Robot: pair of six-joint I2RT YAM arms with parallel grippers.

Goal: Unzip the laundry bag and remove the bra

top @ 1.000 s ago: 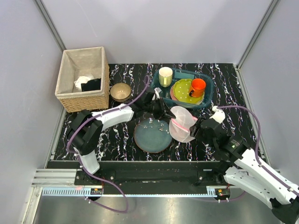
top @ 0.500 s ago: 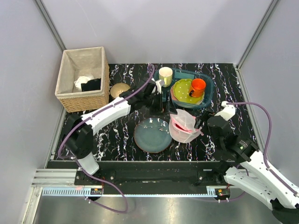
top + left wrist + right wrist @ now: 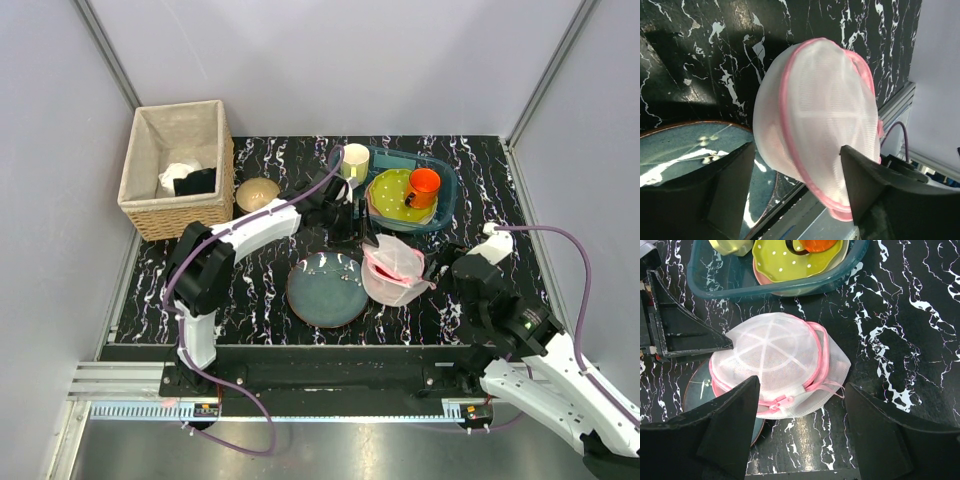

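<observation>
White mesh is let go on both sides at once. The laundry bag (image 3: 393,268) is now left slumped on the table (image 3: 260,290), leaning on the right edge of the blue-grey plate (image 3: 325,290), just in front of the teal tub (image 3: 440,215). The pinch seen a second ago is gone. The left gripper (image 3: 795,155) is still over the bag, jaws spread wide but closing, the mesh between them. The right gripper (image 3: 802,387) is drawn off to the bag's right, jaws likewise parted, nothing held. The zip slider (image 3: 785,400) is seen on the bag's near side, and the pink zip looks open. The bra (image 3: 374,262) is judged to be the reddish streak under the mesh, not yet out. A fresh grip is probably needed.
</observation>
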